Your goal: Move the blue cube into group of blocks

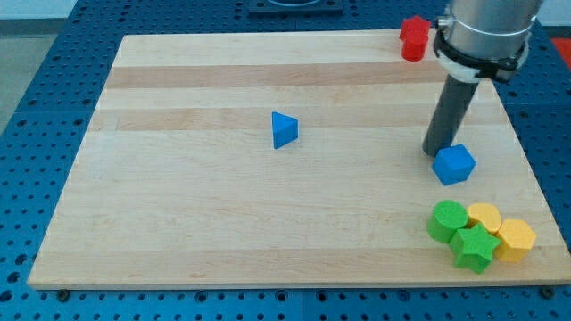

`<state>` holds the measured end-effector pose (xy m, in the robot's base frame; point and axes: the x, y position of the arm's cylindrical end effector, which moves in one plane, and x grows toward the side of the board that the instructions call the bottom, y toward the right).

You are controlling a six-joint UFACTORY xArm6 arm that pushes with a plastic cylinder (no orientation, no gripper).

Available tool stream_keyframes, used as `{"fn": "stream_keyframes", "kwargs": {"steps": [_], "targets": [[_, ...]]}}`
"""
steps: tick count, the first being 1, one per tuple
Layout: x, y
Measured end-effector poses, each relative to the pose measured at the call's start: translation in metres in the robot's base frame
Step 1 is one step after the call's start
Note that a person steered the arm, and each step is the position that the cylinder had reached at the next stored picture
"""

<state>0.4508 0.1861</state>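
Right now my tip (434, 152) sits just beside the blue cube (454, 164), at its upper-left — no fingers here, only a rod. Below waits the group — green cylinder (446, 219), green star (474, 247), two yellow blocks (500, 228).

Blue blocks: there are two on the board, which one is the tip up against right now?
The blue cube at the view's right: my tip sits at its upper-left edge. The blue triangular block lies alone near the board's middle, far off to the view's left.
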Motion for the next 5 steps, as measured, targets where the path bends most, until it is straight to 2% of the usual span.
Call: {"fn": "stream_keyframes", "kwargs": {"steps": [2, 5], "targets": [[0.009, 0.011], [0.059, 0.011]]}}
